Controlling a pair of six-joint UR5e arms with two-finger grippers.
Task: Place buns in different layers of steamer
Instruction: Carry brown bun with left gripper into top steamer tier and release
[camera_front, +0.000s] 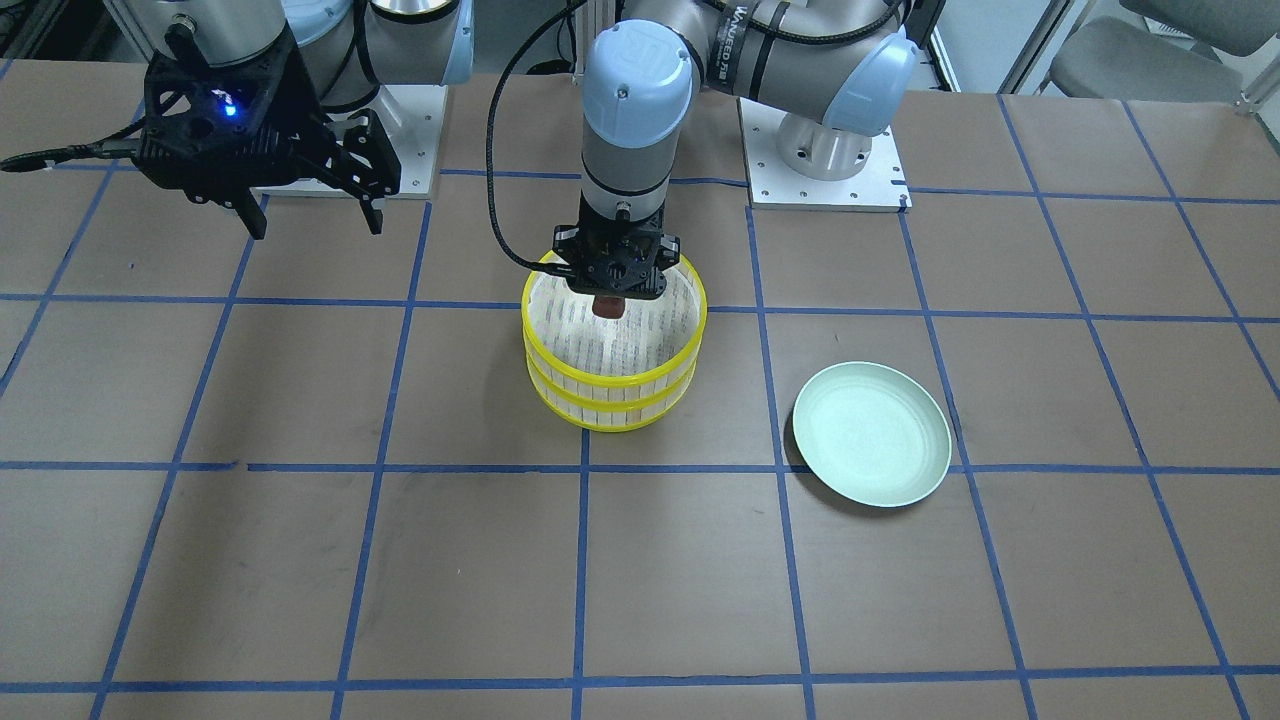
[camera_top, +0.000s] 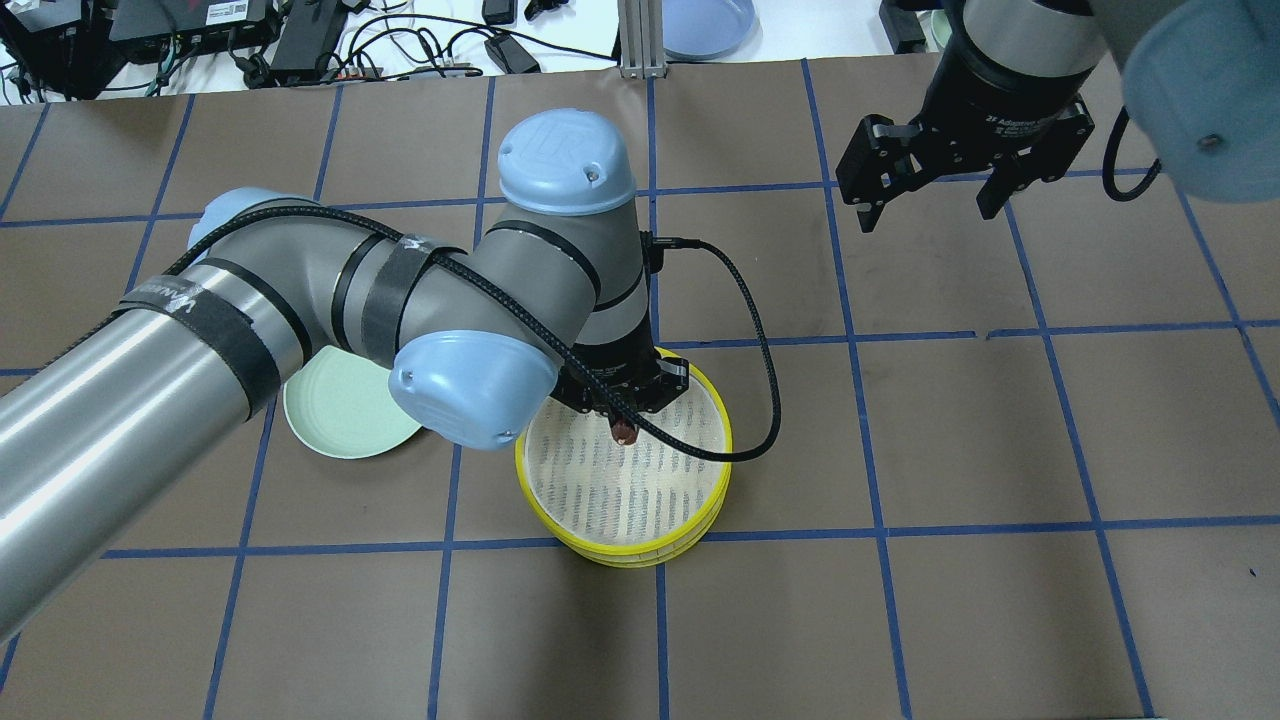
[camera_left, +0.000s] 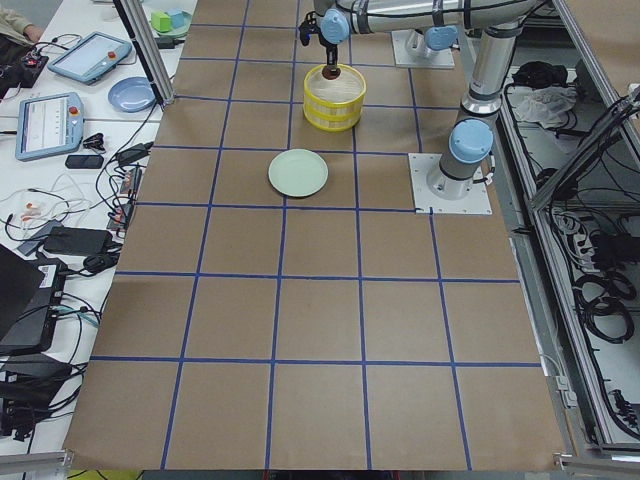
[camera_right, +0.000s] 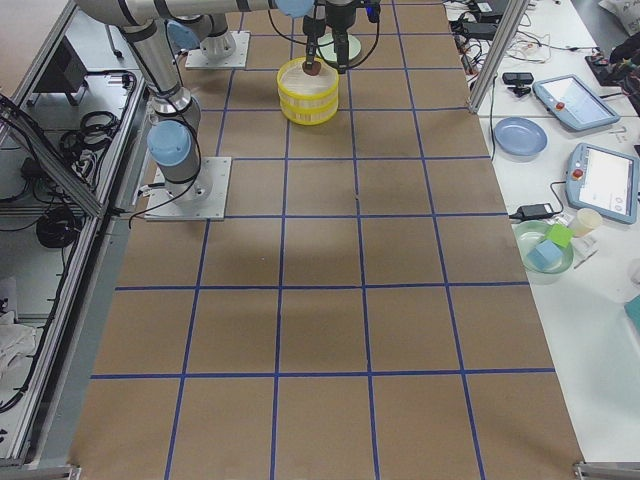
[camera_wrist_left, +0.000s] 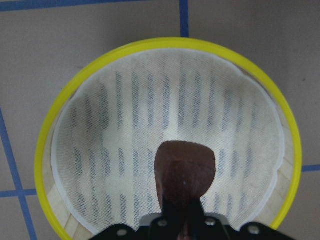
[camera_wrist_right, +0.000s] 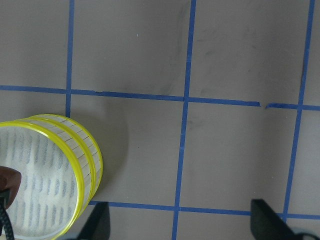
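Note:
The steamer stands stacked, two yellow-rimmed layers, mid-table; it also shows in the overhead view, the left wrist view and the right wrist view. My left gripper is shut on the dark reddish-brown bun and holds it over the top layer, near its middle. The bun shows in the overhead view and the left wrist view. The top layer's white floor is bare. The cream-white bun is hidden. My right gripper is open and empty, hanging above the table away from the steamer.
A pale green plate lies empty on the table beside the steamer, on my left side; it shows in the overhead view partly under my left arm. Blue tape lines grid the brown table.

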